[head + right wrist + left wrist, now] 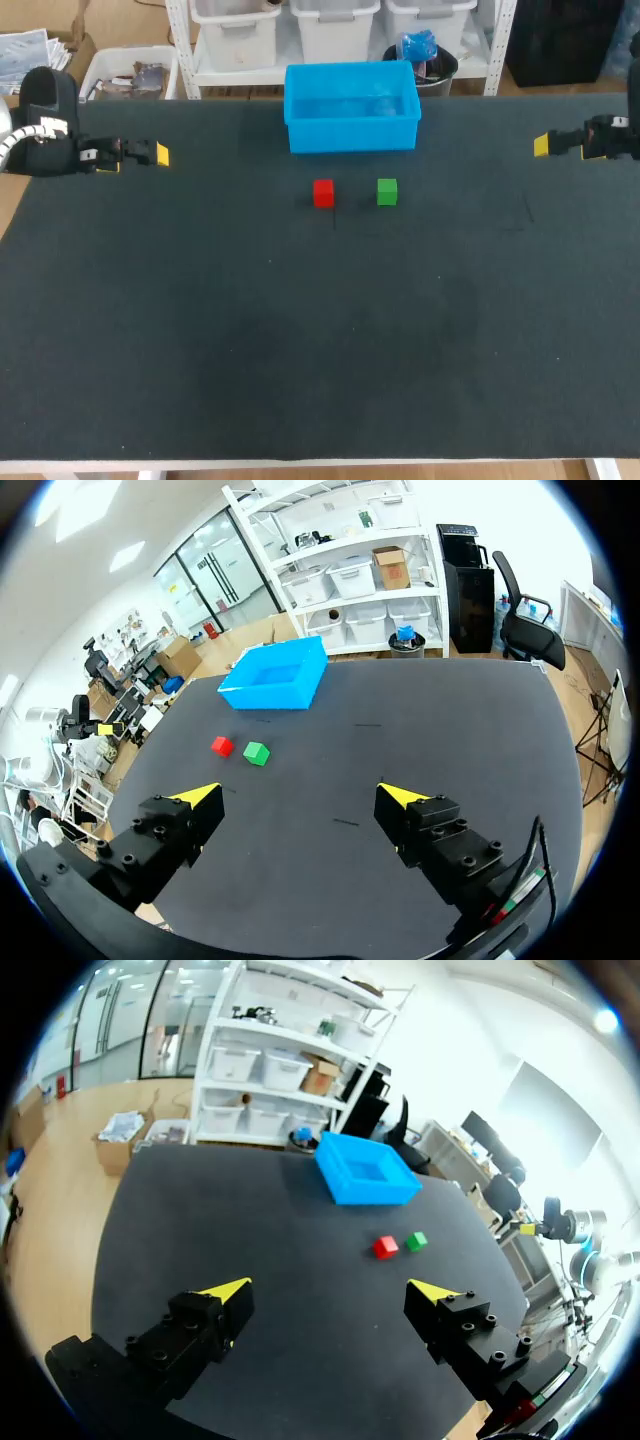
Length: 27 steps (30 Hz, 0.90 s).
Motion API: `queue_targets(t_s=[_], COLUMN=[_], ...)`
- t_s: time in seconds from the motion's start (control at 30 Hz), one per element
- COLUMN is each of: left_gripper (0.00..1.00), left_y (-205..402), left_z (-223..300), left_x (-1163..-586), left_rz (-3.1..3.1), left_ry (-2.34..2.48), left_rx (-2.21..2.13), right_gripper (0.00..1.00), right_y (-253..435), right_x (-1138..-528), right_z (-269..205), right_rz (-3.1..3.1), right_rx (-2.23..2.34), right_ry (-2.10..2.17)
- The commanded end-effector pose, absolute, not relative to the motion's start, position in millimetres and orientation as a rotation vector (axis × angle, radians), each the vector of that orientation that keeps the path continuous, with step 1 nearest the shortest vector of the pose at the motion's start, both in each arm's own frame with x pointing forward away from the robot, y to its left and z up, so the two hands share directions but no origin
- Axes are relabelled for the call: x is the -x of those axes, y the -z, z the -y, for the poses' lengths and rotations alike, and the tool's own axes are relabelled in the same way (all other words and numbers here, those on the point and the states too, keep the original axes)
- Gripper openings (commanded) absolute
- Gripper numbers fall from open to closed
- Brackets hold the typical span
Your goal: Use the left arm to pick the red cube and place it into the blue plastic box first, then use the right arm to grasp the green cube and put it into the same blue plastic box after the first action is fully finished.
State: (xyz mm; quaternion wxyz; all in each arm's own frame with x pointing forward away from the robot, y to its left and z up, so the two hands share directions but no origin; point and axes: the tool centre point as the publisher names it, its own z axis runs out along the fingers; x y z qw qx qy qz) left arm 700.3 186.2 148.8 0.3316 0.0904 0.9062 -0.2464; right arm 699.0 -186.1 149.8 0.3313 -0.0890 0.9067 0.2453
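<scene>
Dark table [300, 350] fills the scene, and the setup looks like the start: nothing has been picked. The left arm [45, 120] sits at the far left edge and the right arm [615, 135] at the far right edge. Both are well apart from the task things, likely kept out to the sides so the middle is free and neither blocks the other's reach. The blue plastic box [352, 135] is at the far middle of the table with its open side up and nothing visible inside. Judged from that, it is placed between the arms so either one can drop into it from above. In its wrist view the left gripper [335, 1292] has its fingers spread wide, nothing between them, touching nothing, and pointed toward the cubes and box ahead. The right gripper [300, 796] is the same: fingers spread wide, holding nothing, off the table. The red cube [323, 192] lies on the table just near of the box, on the left. The green cube [387, 191] is beside it to the right, with a small gap and no contact. Each cube is on the side of the arm meant to take it, red for left and green for right. By the task, red goes first; both cubes are outside the box.
</scene>
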Motion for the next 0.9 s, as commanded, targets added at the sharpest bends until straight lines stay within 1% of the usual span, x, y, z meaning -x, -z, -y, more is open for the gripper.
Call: queue_targets(t_s=[0.03,0.5,0.73,0.9], left_gripper=[1.00,1.00,1.00,1.00], left_y=[-149.6,-149.6,-146.0,-138.0], left_z=[-185.5,-185.5,-118.4,-81.9], left_x=[-700.0,-700.0,-723.1,-729.8], left_rz=[-2.372,-2.372,-2.530,-2.609], left_ry=[0.640,0.640,0.477,0.416], left_rx=[-0.234,-0.234,-0.475,-0.524], right_gripper=[1.00,1.00,1.00,1.00], right_y=[-149.5,-149.5,-149.5,-149.5], right_x=[-699.8,-699.8,-699.8,-699.8], right_z=[185.6,185.6,185.6,185.6], right_rz=[-2.371,-2.371,-2.371,-2.371], right_rx=[0.233,0.233,0.233,0.233], right_ry=[-0.639,-0.639,-0.639,-0.639])
